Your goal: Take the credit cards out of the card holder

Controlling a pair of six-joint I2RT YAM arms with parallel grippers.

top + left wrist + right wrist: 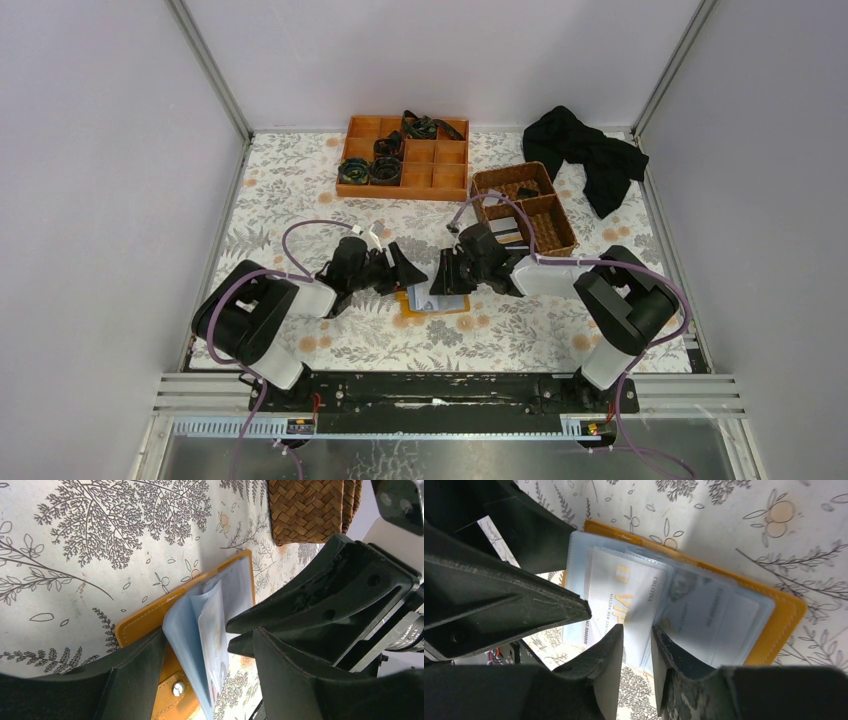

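The card holder (437,301) lies open on the flowered table between my two grippers. It is orange outside with pale blue-grey sleeves. In the left wrist view its sleeves (200,630) stand up from the orange cover (145,620), between my left gripper's (210,655) wide-open jaws. In the right wrist view a white card with gold lettering (624,597) sits in a clear sleeve of the card holder (784,615). My right gripper (638,635) hangs over that sleeve's edge, its jaws a narrow gap apart with nothing seen between them. Left gripper (402,268), right gripper (447,278).
An orange compartment tray (440,180) with black coiled items stands at the back. A brown wicker basket (560,235) is behind the right gripper and also shows in the left wrist view (305,510). A black cloth (590,150) lies at the back right.
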